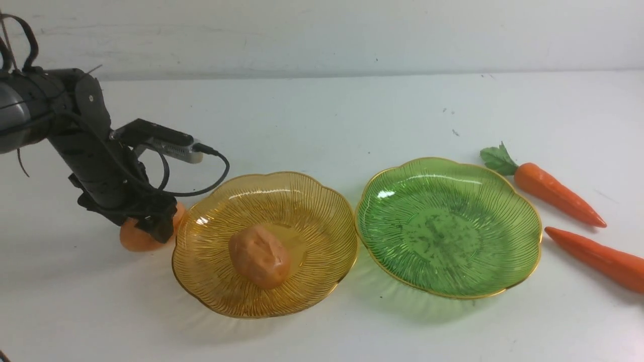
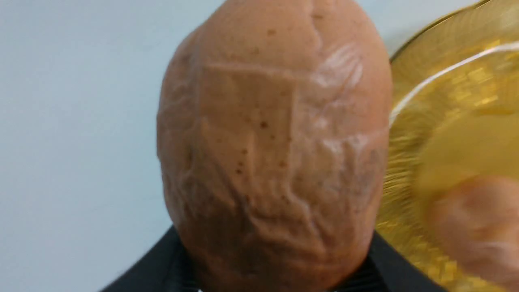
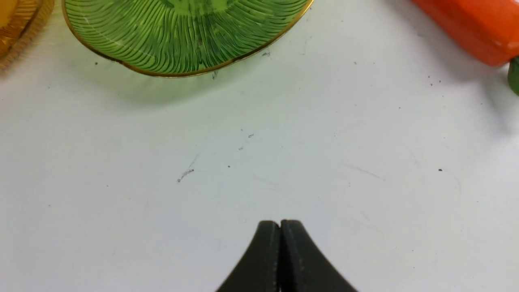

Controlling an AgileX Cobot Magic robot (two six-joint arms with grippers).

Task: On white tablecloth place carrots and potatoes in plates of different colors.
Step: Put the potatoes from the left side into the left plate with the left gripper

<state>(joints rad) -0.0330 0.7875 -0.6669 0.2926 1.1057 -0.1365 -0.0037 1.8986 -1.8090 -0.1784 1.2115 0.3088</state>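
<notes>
Closest to any lens, a potato [image 2: 267, 154] fills the left wrist view, its skin puckered into creases where it is pinched between the dark fingers of the left gripper [image 1: 151, 227]. The jaws are seen clamped on its sides, only partly drawn in because the tuber is broad. It is held clear above the cloth [image 1: 322, 115], just beside the rim of the amber plate [image 1: 322, 208]. The grip is taken from above, presumably so that it can be carried over the raised scalloped rim and lowered beside the other potato [image 1: 259, 256], which is already lodged in that plate's centre. The green plate [image 1: 503, 201], set close against the amber one, is bare, evidently reserved for the carrots. The far carrot [image 1: 556, 193] and near carrot [image 1: 598, 259] are laid on the cloth just to its right, apart from each other. The right gripper [image 3: 280, 227] is held over bare cloth near the green plate, jaws pressed together on nothing, and is judged to be parked clear until it is needed.
</notes>
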